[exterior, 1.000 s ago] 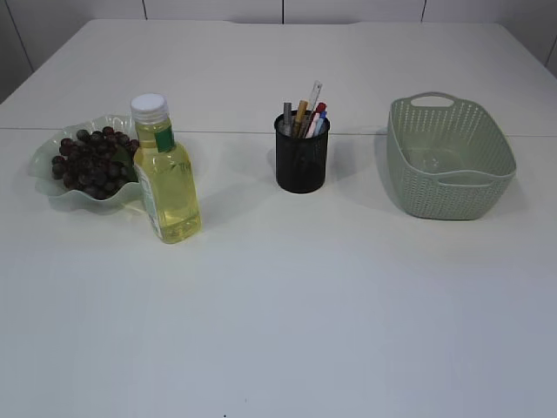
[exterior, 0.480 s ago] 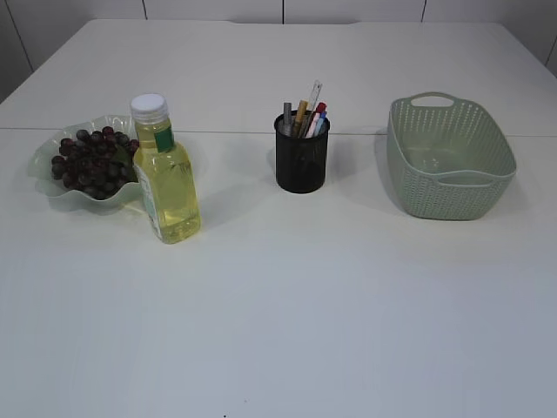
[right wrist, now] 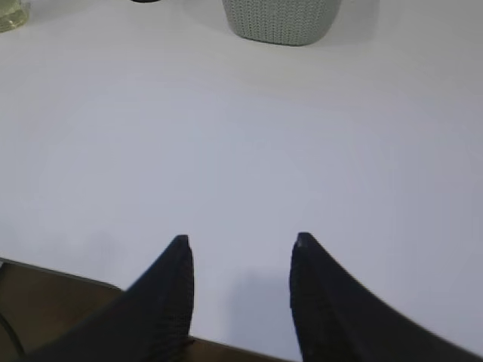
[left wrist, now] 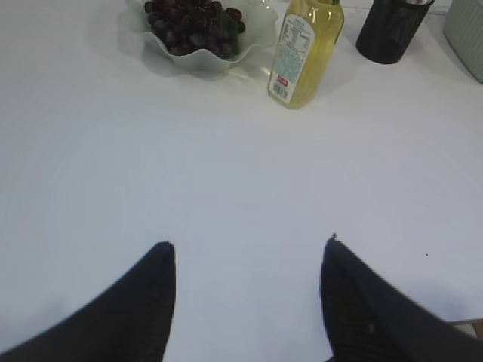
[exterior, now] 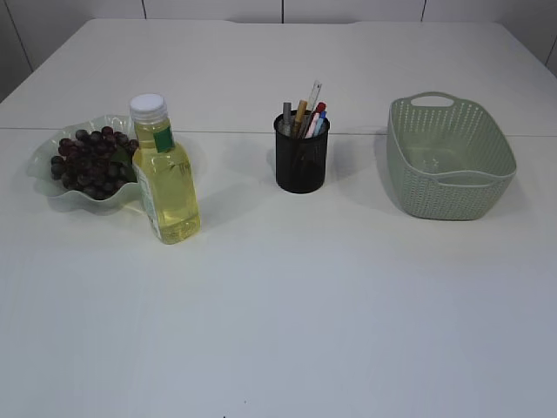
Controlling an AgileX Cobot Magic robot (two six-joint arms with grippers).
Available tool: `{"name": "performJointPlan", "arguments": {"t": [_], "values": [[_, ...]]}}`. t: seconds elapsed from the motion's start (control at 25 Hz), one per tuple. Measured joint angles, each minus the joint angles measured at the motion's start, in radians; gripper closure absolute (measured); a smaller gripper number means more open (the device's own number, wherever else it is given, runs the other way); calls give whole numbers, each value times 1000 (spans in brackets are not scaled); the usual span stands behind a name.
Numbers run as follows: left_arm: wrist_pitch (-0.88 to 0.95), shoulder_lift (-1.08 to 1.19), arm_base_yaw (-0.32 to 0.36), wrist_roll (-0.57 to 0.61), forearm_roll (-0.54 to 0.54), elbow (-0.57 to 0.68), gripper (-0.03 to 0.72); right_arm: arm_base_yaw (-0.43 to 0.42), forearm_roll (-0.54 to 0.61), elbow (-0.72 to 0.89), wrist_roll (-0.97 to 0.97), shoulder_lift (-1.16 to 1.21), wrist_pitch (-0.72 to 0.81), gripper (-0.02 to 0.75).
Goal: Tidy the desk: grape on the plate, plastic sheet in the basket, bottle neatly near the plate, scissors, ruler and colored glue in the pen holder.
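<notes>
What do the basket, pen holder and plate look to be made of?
Basket: likely moulded plastic, matte sage green, with a regular perforated wall and a cut-out handle. Pen holder: probably black metal mesh, since its wall looks finely gridded; painted plastic is possible. Plate: glass or clear plastic, pale green and translucent with a glossy wavy rim; the pictures cannot settle which.

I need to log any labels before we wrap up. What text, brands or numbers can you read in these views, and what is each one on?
No text can be read in any view.
Bottle: white label with rows of small print and a red patch at the bottom, too blurred to read in the left wrist view.
Bottle neck: green band, no letters visible.
Pen holder, basket, plate: no markings visible.
</notes>
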Motion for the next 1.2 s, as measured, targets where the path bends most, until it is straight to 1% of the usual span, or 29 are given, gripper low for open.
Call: {"name": "performJointPlan", "arguments": {"t": [0.36, 0.84, 1.08, 1.2], "values": [[-4, 0, 0, 23, 0, 0, 246, 0, -6, 42, -48, 0, -111, 392], [-10, 0, 0, 89, -24, 0, 246, 0, -44, 44, -44, 0, -119, 392], [-10, 0, 0, 90, -29, 0, 246, 0, -46, 44, -44, 0, -120, 392], [-10, 0, 0, 90, -29, 0, 246, 0, -70, 44, -44, 0, -120, 391]]}}
